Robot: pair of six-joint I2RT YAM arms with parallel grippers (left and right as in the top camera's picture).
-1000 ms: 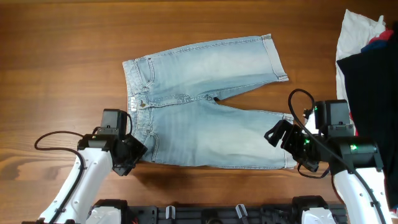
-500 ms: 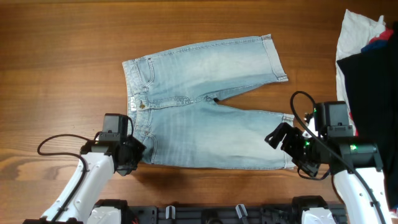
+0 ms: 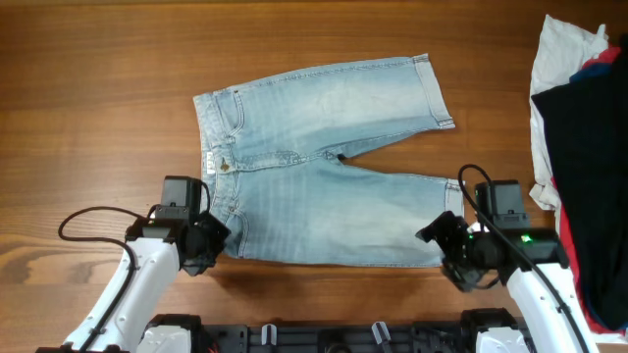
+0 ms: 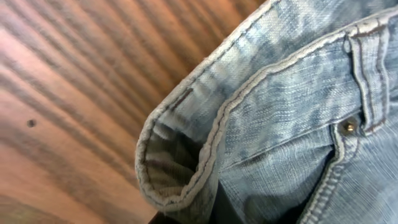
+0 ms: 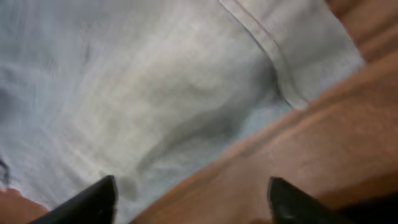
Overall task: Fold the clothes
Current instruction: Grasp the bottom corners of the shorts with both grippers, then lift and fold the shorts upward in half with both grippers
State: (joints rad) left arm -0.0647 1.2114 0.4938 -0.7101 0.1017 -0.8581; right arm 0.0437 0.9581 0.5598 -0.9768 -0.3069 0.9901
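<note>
The clothes, light blue denim shorts [image 3: 324,167], lie flat on the wooden table with the waistband to the left and the legs to the right. My left gripper [image 3: 211,240] is shut on the near corner of the waistband [image 4: 205,124], which curls up between its jaws [image 4: 217,211]. My right gripper [image 3: 446,250] sits at the hem end of the near leg. In the right wrist view its dark fingertips [image 5: 93,202] stand wide apart, the gripper [image 5: 193,199] open over the shorts' edge [image 5: 155,81] and bare wood.
A pile of white, dark navy and red garments [image 3: 584,147] fills the right edge of the table. A black rail [image 3: 324,338] runs along the near table edge. Bare wood [image 3: 98,98] lies left of and behind the shorts.
My left gripper has shut on the waistband corner. My right arm has moved left and nearer, onto the hem end of the near leg, with its jaws narrowing.
</note>
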